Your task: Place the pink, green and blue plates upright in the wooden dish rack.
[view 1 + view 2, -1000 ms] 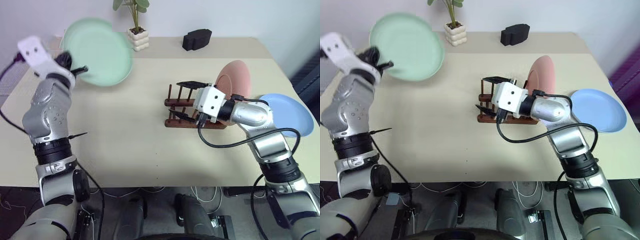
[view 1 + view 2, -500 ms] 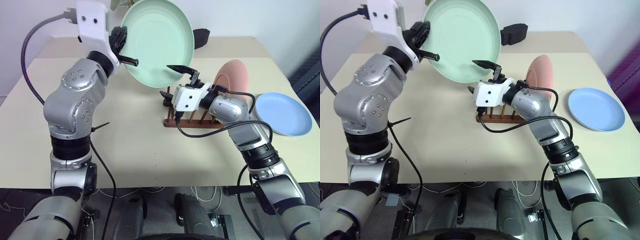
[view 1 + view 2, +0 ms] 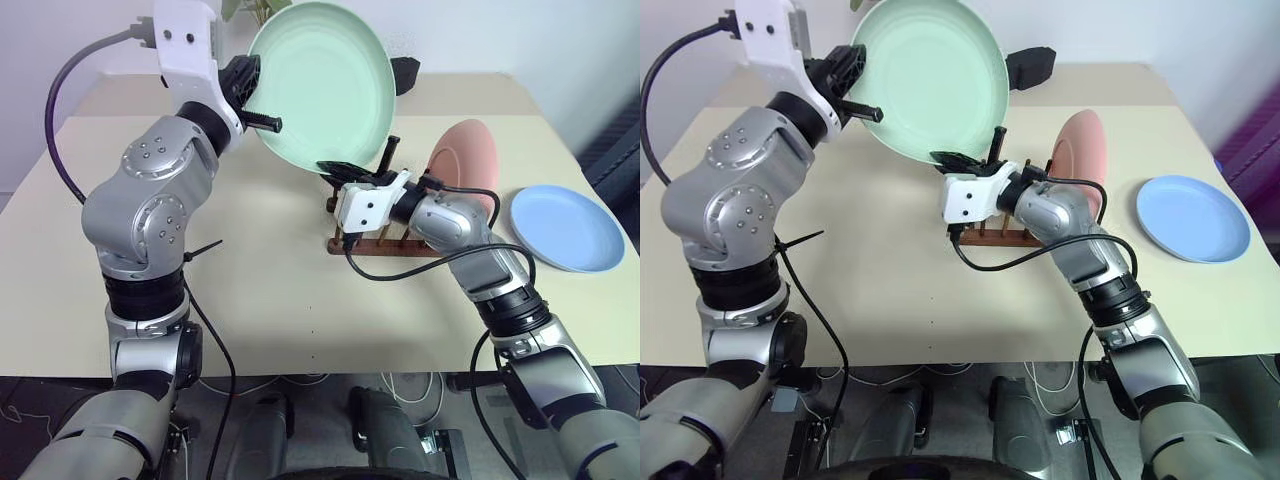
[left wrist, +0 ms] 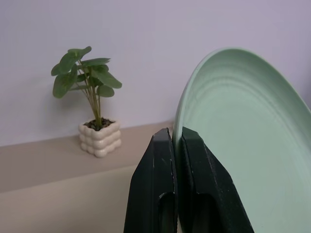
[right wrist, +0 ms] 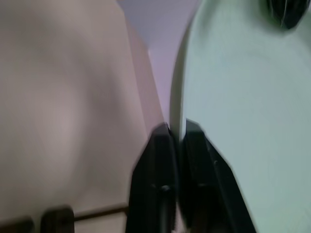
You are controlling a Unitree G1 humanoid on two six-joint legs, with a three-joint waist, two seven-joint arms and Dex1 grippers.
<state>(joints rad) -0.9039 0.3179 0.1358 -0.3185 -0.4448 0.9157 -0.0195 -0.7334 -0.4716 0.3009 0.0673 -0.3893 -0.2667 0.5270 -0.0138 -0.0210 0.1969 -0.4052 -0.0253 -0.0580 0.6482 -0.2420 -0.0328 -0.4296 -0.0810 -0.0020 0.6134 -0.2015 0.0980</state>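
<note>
Right claw (image 3: 350, 170) has clamped green plate's (image 3: 325, 85) rim.

The pale mint green plate (image 3: 322, 84) is up in the air above the wooden dish rack (image 3: 385, 232), tilted nearly on edge. The salmon pink plate (image 3: 467, 160) stands upright at the rack's far right end. The light blue plate (image 3: 567, 226) lies flat on the bench, right of the rack.
</note>
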